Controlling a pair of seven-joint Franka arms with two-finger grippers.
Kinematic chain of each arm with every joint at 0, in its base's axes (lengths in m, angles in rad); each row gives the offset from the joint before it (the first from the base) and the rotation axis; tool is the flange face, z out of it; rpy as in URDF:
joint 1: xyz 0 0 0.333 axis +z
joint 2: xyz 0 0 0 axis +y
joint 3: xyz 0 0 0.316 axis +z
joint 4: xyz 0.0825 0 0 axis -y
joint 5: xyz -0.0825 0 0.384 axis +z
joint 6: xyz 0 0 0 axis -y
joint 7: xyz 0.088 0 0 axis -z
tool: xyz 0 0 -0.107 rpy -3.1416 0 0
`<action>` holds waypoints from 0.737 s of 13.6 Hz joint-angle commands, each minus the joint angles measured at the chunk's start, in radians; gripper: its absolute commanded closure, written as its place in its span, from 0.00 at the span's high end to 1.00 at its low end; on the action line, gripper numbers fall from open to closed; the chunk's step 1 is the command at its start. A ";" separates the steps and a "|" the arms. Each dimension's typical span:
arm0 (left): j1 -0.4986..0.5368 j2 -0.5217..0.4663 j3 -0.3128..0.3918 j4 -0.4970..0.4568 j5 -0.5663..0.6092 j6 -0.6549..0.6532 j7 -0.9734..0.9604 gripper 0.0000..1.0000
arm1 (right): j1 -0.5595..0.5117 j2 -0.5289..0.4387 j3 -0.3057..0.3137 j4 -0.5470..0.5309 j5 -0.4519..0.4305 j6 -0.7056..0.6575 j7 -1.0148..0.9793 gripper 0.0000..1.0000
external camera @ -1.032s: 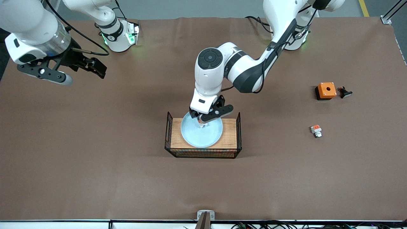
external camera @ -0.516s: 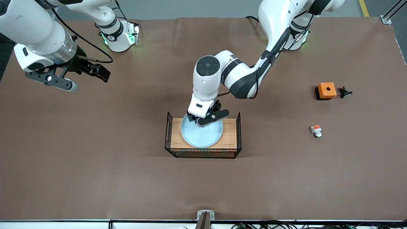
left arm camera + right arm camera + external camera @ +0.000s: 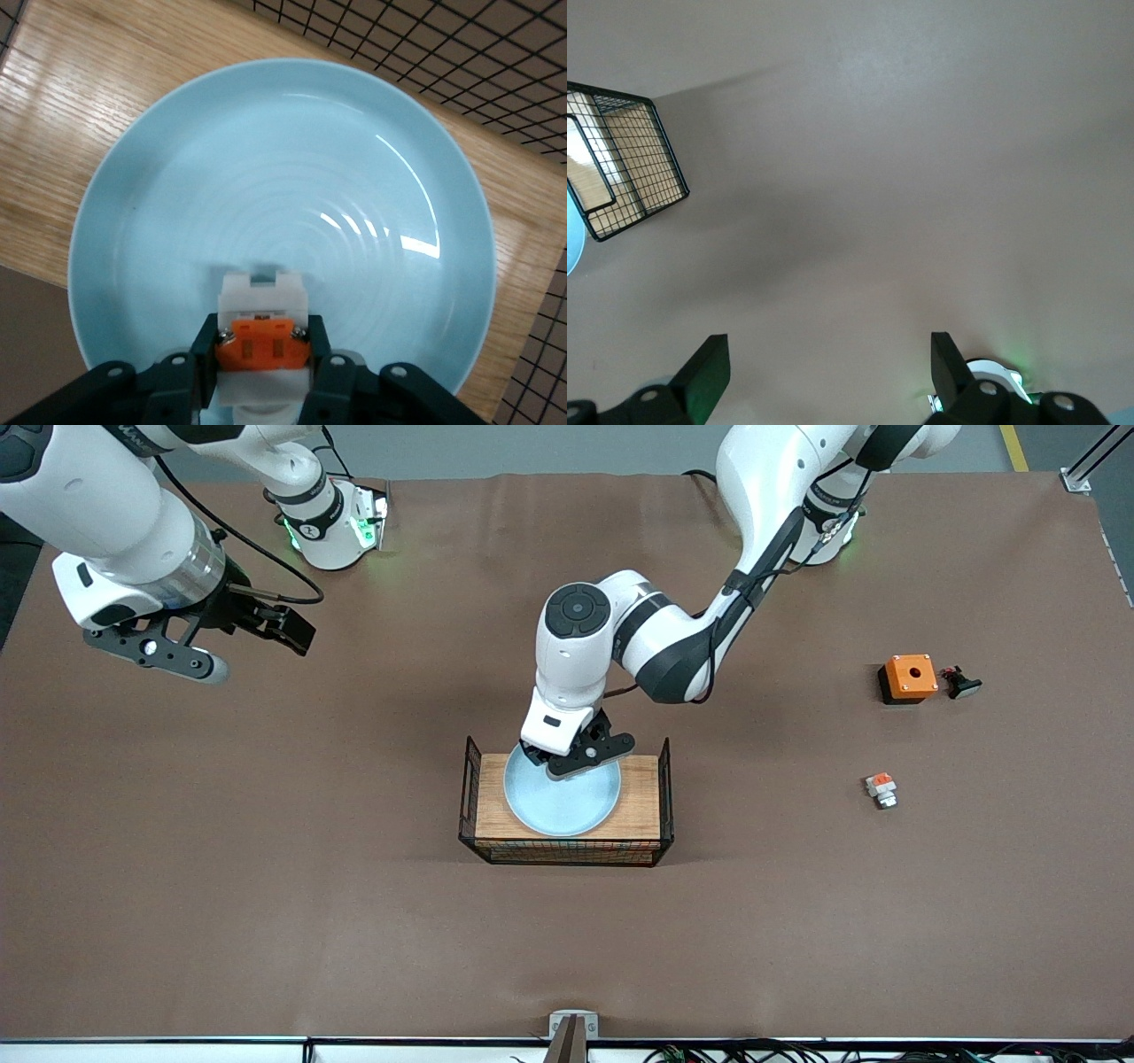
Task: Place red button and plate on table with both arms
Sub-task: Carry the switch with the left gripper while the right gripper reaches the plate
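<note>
The pale-blue plate point(image 3: 563, 808) lies on the wood top of a black wire rack point(image 3: 640, 797) in the middle of the table point(image 3: 354, 921). My left gripper point(image 3: 567, 765) is low over the part of the plate nearest the arms' bases. In the left wrist view it point(image 3: 263, 354) is shut on the red button point(image 3: 262, 343), white with an orange patch, over the plate point(image 3: 292, 204). I cannot tell whether the button touches the plate. My right gripper point(image 3: 297, 634) is open and empty above bare table toward the right arm's end, as the right wrist view point(image 3: 830, 363) shows.
An orange box with a hole point(image 3: 909, 677) and a small black part point(image 3: 961, 684) lie toward the left arm's end. A shorter white-orange piece point(image 3: 881, 789) lies nearer the front camera. The rack's wire ends point(image 3: 468, 797) rise above its top; the rack also shows in the right wrist view point(image 3: 629, 168).
My left gripper has moved a little lower over the plate and now hides the button in the front view. My right gripper has moved a little toward the rack.
</note>
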 commanded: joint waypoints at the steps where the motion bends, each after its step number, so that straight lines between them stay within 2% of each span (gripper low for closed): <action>1: -0.001 -0.037 0.009 0.023 0.024 -0.057 -0.005 0.00 | 0.024 -0.001 -0.008 0.002 0.010 -0.009 0.014 1.00; 4: 0.051 -0.155 0.008 0.023 0.020 -0.144 -0.002 0.00 | 0.036 0.014 -0.008 0.007 0.002 -0.009 0.010 1.00; 7: 0.146 -0.258 0.006 0.019 0.015 -0.201 0.056 0.00 | 0.082 0.032 -0.008 -0.005 0.004 -0.005 0.051 0.99; 10: 0.263 -0.326 -0.001 0.017 0.011 -0.321 0.216 0.00 | 0.203 0.054 -0.008 -0.013 0.013 0.041 0.340 0.99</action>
